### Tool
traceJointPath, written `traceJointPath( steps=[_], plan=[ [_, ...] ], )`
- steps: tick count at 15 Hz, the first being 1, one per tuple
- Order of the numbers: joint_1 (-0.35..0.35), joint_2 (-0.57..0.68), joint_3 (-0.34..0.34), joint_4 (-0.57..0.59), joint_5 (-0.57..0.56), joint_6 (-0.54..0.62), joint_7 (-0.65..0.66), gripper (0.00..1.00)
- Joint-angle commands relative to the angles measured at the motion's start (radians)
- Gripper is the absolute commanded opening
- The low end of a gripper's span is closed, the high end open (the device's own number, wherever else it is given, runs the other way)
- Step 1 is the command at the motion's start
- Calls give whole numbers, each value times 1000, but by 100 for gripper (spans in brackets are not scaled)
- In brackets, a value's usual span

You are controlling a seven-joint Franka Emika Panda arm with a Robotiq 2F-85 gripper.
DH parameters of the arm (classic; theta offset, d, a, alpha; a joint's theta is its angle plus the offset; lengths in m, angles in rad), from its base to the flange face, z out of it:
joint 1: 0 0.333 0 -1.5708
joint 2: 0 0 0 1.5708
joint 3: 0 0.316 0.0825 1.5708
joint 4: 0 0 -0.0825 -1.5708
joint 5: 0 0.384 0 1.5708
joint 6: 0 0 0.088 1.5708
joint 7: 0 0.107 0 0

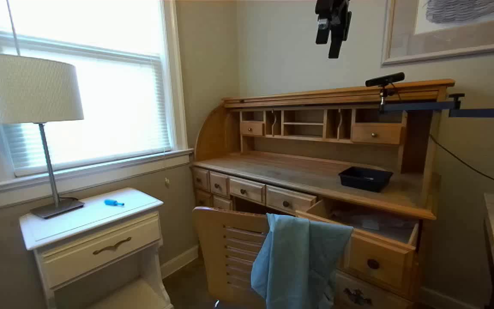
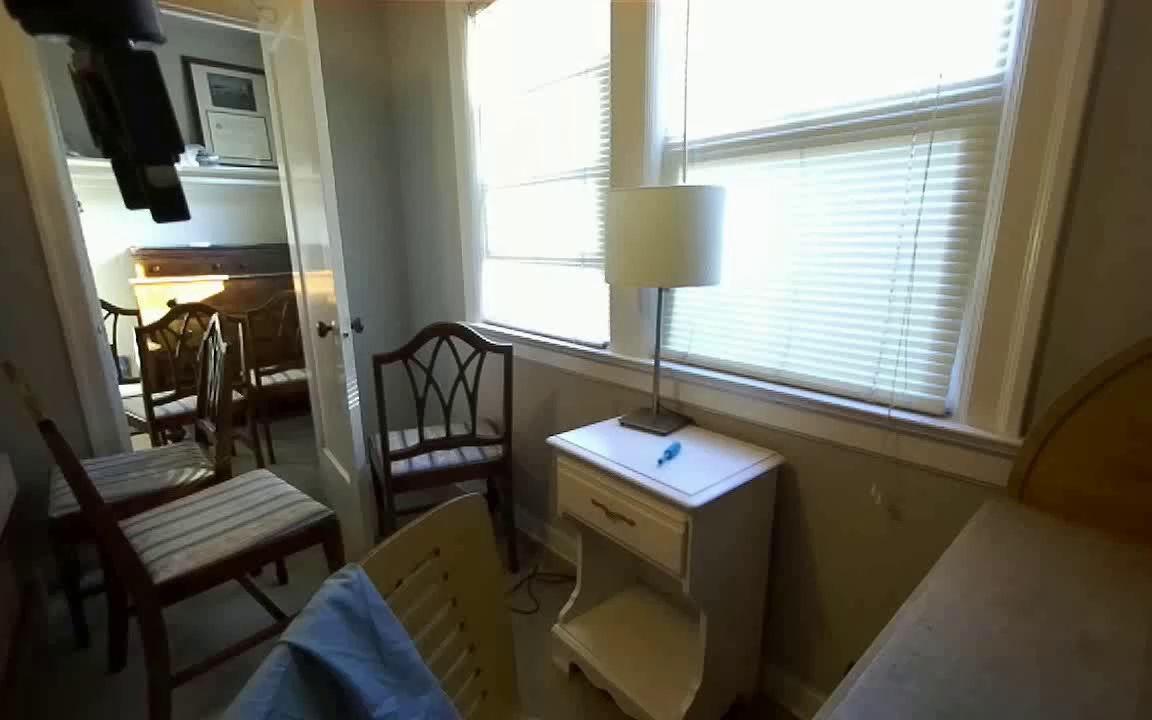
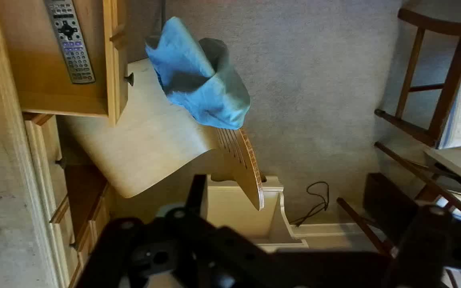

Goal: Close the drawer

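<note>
The honey-oak desk drawer [image 1: 390,262] stands pulled out at the right end of the roll-top desk in an exterior view, with a dark knob on its front. It also shows open at the upper left of the wrist view [image 3: 116,60], with a grey remote control [image 3: 70,44] inside. My gripper [image 1: 329,46] hangs in the air above the desk level, well apart from the drawer. In the wrist view its fingers [image 3: 288,196] are spread wide with nothing between them. It also hangs at the upper left of an exterior view [image 2: 161,205], where the drawer is out of view.
A wooden chair [image 1: 234,253] with a blue cloth [image 1: 298,257] over its back stands before the desk, partly hiding the drawer front. A black tray [image 1: 365,179] sits on the desktop. A camera arm [image 1: 418,106] crosses the desk's right side. A white nightstand [image 1: 101,253] stands at left.
</note>
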State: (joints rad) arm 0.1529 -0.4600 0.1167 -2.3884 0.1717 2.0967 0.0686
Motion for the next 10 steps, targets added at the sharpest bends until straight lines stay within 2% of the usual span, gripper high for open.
traceJointPath(
  steps=[1,7,10],
  plan=[
    [-3,0,3,2,1,-3,-1,100],
    [-3,0,3,2,1,-3,-1,100],
    [-26,11,22,-8,-28,0,59,100]
  ],
)
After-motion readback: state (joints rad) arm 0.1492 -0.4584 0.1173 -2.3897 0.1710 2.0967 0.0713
